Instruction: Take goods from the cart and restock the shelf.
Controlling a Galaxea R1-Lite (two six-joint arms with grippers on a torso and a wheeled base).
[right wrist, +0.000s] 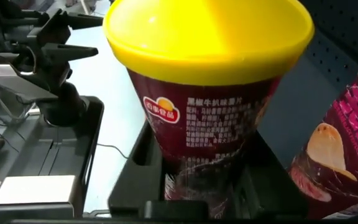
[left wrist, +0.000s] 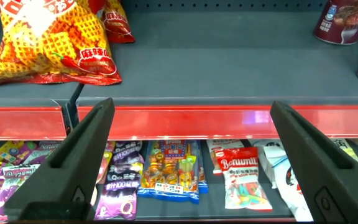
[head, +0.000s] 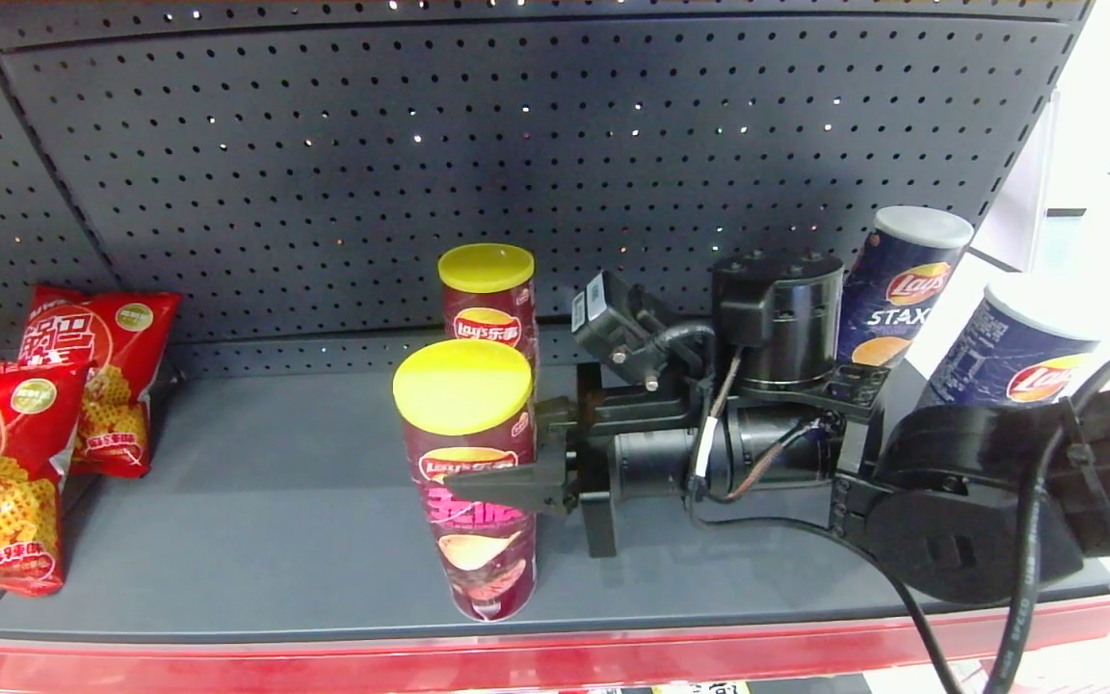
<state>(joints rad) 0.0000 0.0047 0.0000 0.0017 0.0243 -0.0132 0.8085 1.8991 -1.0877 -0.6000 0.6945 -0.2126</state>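
Closest in, the right gripper (head: 483, 453) sat in over the shelf (head: 256, 520) from its right end, its fingers (head: 507, 487) opening around the mid-body of a maroon chip canister (head: 473, 540) with a yellow lid (head: 463, 386). The right wrist view showed them on either side of it. The canister stood upright near the shelf's front edge, about midway along. Its base seemed to be down on the deck, though contact could not be confirmed.

A second maroon canister (head: 488, 299) stood just behind it, toward the back panel. Two blue canisters (head: 902, 280) stood near the right end, close beside the arm, and red snack bags (head: 83, 405) lay at the left end, well apart.

The left gripper (left wrist: 191, 109) hung before the red front lip (head: 516, 660), fingers spread wide and holding nothing.

The main risk looked to be toppling: a tall, narrow canister so near the front edge could tip over the lip if one finger dragged on release. Letting go before the base was fully seated would do the same. A push further back could knock over the second canister — and a careless pull-out to the right could brush the blue ones.
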